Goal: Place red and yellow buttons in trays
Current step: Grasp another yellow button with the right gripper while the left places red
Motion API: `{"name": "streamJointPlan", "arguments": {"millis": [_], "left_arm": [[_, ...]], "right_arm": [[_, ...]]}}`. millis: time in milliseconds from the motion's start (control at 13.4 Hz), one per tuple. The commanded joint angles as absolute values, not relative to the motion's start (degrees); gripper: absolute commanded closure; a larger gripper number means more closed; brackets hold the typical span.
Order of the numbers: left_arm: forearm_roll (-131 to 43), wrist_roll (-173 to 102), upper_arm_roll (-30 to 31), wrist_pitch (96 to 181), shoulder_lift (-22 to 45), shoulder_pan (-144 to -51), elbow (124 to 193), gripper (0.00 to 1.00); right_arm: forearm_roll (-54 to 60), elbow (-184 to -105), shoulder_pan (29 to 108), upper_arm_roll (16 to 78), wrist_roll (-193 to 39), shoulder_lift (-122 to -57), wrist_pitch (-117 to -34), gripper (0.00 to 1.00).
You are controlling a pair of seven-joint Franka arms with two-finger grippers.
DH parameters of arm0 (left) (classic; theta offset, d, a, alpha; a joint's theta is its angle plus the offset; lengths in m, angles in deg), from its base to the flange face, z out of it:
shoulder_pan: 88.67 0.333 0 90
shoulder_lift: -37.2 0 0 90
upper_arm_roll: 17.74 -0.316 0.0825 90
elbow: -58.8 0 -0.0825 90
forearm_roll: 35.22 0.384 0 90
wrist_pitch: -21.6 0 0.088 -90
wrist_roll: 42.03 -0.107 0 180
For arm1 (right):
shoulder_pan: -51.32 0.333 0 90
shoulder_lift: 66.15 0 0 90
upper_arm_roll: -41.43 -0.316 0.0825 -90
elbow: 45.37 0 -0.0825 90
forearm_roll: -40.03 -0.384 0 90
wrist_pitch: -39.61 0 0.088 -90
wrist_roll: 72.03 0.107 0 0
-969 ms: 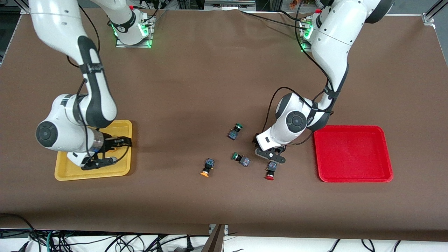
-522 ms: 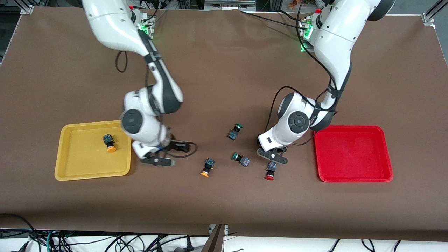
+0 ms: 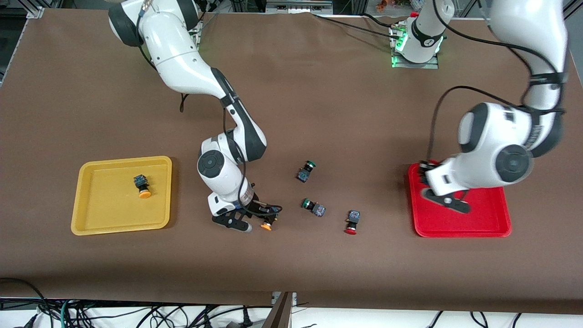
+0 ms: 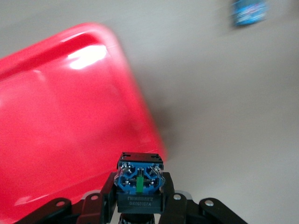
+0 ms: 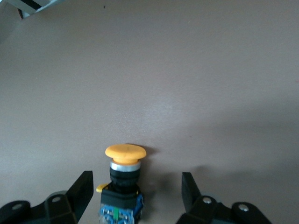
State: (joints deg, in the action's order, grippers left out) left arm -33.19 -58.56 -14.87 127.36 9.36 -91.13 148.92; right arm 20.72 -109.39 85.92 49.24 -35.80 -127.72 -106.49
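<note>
My right gripper [image 3: 264, 216] is open and low at the table. Its fingers stand on either side of an orange-yellow button [image 3: 268, 219] lying there, which also shows in the right wrist view [image 5: 122, 183] between the fingers [image 5: 81, 191]. My left gripper [image 3: 445, 200] is over the red tray [image 3: 483, 218], near its edge toward the right arm's end. It is shut on a button [image 4: 140, 179] whose blue base faces the camera; the cap is hidden. A second orange-yellow button [image 3: 142, 186] lies in the yellow tray [image 3: 104, 209]. A red button [image 3: 351, 222] lies on the table.
Two green-capped buttons [image 3: 306, 171] [image 3: 314, 207] lie on the brown table between the yellow button and the red one. The red tray fills much of the left wrist view [image 4: 60, 130]. Cables hang along the table's front edge.
My right arm left the yellow tray, leaving a yellow button in it, and came down at the other yellow button. My left gripper moved from beside the red button to over the red tray.
</note>
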Motion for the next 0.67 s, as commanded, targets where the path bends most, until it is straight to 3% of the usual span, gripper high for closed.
{"name": "streamJointPlan", "arguments": {"millis": [0,149,224,373,447,596], "left_arm": [[-27.2,-62.0,-14.0,129.3,8.5,-86.5,150.6,0.94],[-27.2,-63.3,-14.0,133.8,4.8,-84.9,151.1,0.94],[-27.2,-64.1,-14.0,137.2,2.7,-84.8,151.1,0.94],[-27.3,-64.1,-13.8,142.8,0.0,-84.8,151.7,0.91],[-27.5,-64.1,-13.5,144.5,-1.1,-84.9,152.0,0.90],[-27.7,-64.2,-13.2,146.3,-2.5,-85.6,152.1,0.74]], "right_arm": [[19.9,-105.7,85.6,47.1,-33.6,-130.8,-109.2,0.16],[19.9,-105.7,85.9,47.1,-33.9,-131.7,-110.4,0.26],[19.9,-105.7,85.9,47.1,-34.2,-131.9,-110.4,0.43],[20.2,-105.8,85.9,47.1,-34.4,-131.5,-109.6,1.00],[20.3,-105.8,85.8,47.1,-34.4,-131.2,-108.5,1.00],[20.4,-105.8,85.3,47.4,-35.1,-128.8,-103.1,1.00]]}}
